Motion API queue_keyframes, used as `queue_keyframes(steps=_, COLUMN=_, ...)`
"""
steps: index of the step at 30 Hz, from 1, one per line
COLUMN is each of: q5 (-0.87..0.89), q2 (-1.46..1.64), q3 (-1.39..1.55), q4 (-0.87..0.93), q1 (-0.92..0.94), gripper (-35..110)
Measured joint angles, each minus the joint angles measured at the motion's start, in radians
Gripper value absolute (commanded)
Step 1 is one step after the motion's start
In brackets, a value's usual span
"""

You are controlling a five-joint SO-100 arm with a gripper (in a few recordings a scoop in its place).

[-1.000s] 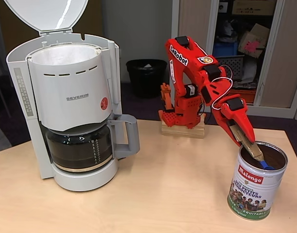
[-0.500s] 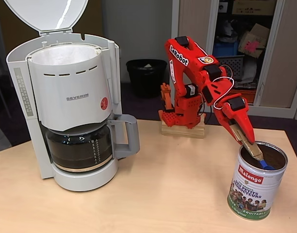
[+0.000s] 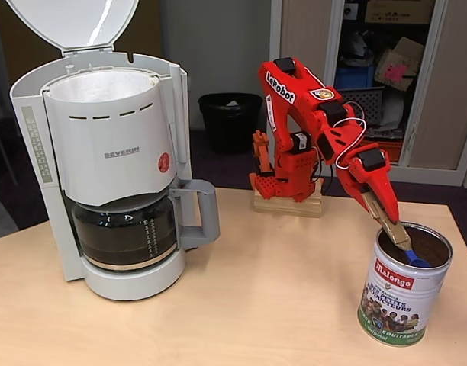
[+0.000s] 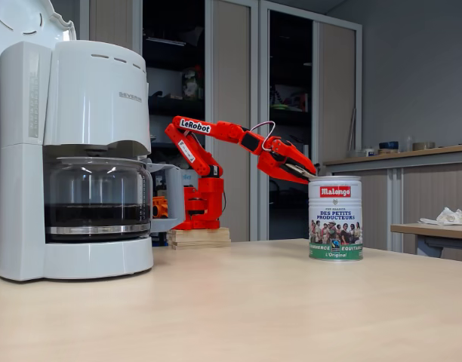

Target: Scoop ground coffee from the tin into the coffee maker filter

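Tabletop (image 3: 256, 305): pale wood-grain laminate. Wooden block (image 3: 288, 206): light, unpainted, at the tabletop's far edge. Waste bin (image 3: 230, 120): black, round, on the floor beyond the tabletop, something pale inside. Cupboard (image 3: 386, 76): open-fronted, shelves crowded with boxes and a basket. Side counter (image 4: 435, 226): right of frame, carrying a crumpled white cloth (image 4: 448, 218).
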Motion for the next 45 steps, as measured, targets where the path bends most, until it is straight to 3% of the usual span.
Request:
queue_keyframes(steps=10, q5=-0.173, q2=0.037, q3=-0.043, q4=0.086, q1=0.017, gripper=0)
queue_keyframes(steps=25, q5=-0.252, q2=0.057, q3=-0.158, q4=0.195, q1=0.038, gripper=0)
queue_keyframes(steps=37, q5=-0.721, q2=0.028, q3=-0.255, q4=0.405, q1=0.044, gripper=0)
queue_keyframes(steps=45, q5=-0.897, q2=-0.066, q3=-0.394, q4=0.535, q1=0.067, gripper=0)
